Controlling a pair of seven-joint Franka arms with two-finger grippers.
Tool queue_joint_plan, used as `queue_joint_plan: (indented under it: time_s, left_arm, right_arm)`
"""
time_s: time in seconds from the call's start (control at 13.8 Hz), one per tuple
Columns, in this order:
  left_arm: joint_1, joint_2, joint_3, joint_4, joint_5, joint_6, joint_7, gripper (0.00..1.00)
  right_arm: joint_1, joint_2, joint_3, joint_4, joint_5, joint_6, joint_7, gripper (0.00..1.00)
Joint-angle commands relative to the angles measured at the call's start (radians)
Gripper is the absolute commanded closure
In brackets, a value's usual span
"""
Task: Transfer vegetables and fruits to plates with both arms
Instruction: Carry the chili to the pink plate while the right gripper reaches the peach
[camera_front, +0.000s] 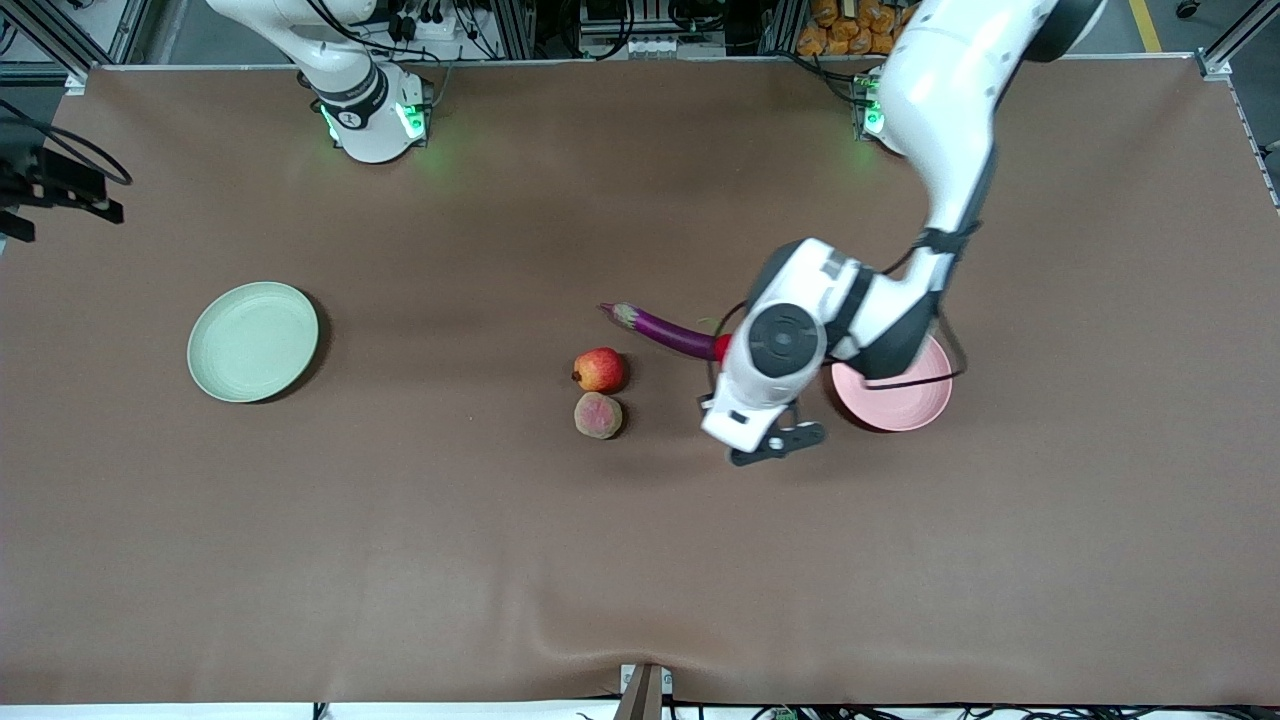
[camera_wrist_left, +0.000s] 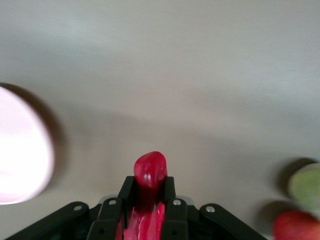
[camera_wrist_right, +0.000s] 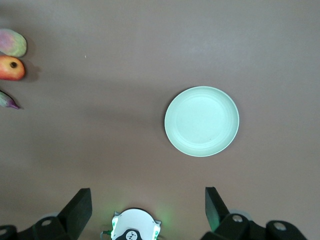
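My left gripper (camera_wrist_left: 150, 189) is shut on the red chili pepper (camera_wrist_left: 149, 172), whose tip sticks out past the fingers. From the front only a sliver of the chili (camera_front: 722, 347) shows under the left hand, between the purple eggplant (camera_front: 662, 329) and the pink plate (camera_front: 905, 398). The red-orange pomegranate-like fruit (camera_front: 600, 369) and the pinkish-tan fruit (camera_front: 598, 415) lie side by side on the table. The mint green plate (camera_front: 253, 341) sits toward the right arm's end. My right gripper (camera_wrist_right: 146, 197) hangs open and empty high over the table beside the green plate (camera_wrist_right: 202, 121).
The left arm covers part of the pink plate's rim (camera_wrist_left: 30, 150) nearest its base. The right arm's base (camera_front: 372, 112) stands at the table's edge by the robots. A brown cloth (camera_front: 640, 560) covers the table.
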Motion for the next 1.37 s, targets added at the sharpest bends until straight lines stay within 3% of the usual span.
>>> queue_joint_plan:
  time_s: [0.0, 0.22, 0.43, 0.58, 0.94, 1.23, 1.3]
  left_arm:
    - [0.096, -0.050, -0.004, -0.038, 0.027, -0.113, 0.105, 1.00]
    - [0.166, -0.114, -0.012, -0.197, 0.209, -0.047, 0.158, 1.00]
    - [0.246, -0.219, -0.012, -0.453, 0.230, 0.207, 0.258, 1.00]
    - [0.262, -0.231, -0.011, -0.546, 0.239, 0.321, 0.293, 1.00]
    - [0.283, -0.224, -0.012, -0.639, 0.409, 0.392, 0.293, 1.00]
    - [0.308, -0.214, -0.011, -0.679, 0.463, 0.409, 0.293, 1.00]
    - [0.314, -0.214, -0.012, -0.679, 0.463, 0.409, 0.289, 0.93]
  right_arm:
    - [0.008, 0.105, -0.001, 0.016, -0.007, -0.004, -0.002, 0.00]
    - [0.022, 0.152, 0.002, 0.017, 0.001, 0.005, -0.005, 0.00]
    - [0.041, 0.201, 0.005, 0.016, 0.028, 0.097, 0.011, 0.00]
    - [0.072, 0.242, 0.007, 0.016, 0.036, 0.166, 0.042, 0.00]
    - [0.213, 0.374, 0.012, 0.014, 0.119, 0.318, 0.513, 0.00]
    - [0.356, 0.478, 0.015, 0.016, 0.224, 0.516, 0.908, 0.00]
    - [0.386, 0.503, 0.013, 0.016, 0.269, 0.560, 0.979, 0.00]
